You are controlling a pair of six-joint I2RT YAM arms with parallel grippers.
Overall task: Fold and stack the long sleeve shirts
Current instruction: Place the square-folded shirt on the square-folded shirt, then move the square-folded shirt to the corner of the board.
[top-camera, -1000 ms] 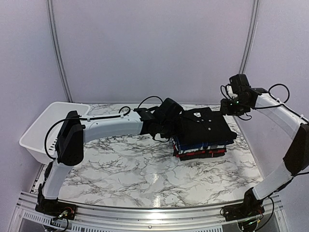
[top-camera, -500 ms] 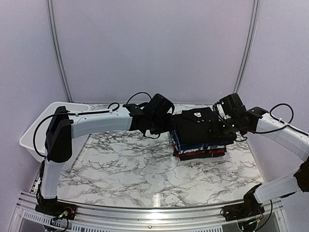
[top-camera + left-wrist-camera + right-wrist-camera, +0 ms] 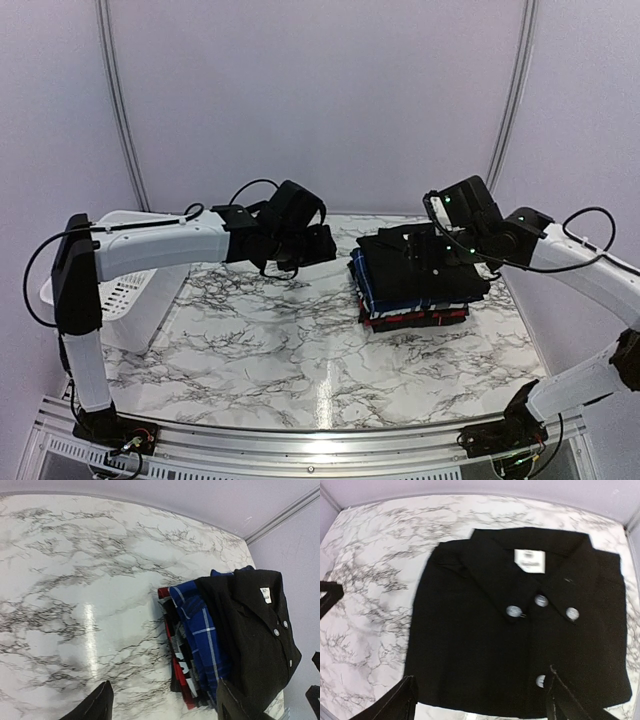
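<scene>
A folded black long sleeve shirt (image 3: 420,262) tops a stack at the table's right of centre. Under it lie a blue-and-white plaid shirt (image 3: 392,298) and a red one (image 3: 412,320). My left gripper (image 3: 325,246) hangs open to the left of the stack, apart from it. In the left wrist view its jaws (image 3: 165,707) frame bare table and the stack's edge, showing black shirt (image 3: 255,625), blue plaid (image 3: 200,630), black-and-white plaid (image 3: 181,652). My right gripper (image 3: 445,250) hovers open over the black shirt (image 3: 520,640), fingers (image 3: 480,695) wide, holding nothing.
A white plastic basket (image 3: 110,290) stands at the table's left edge, beside the left arm's upper link. The marble table (image 3: 300,350) spreads in front of the stack. Purple walls close in behind and on both sides.
My left gripper has pulled back leftward from the stack and opened wider. My right gripper has moved leftward over the black shirt and opened wider. The black shirt stays on the stack.
</scene>
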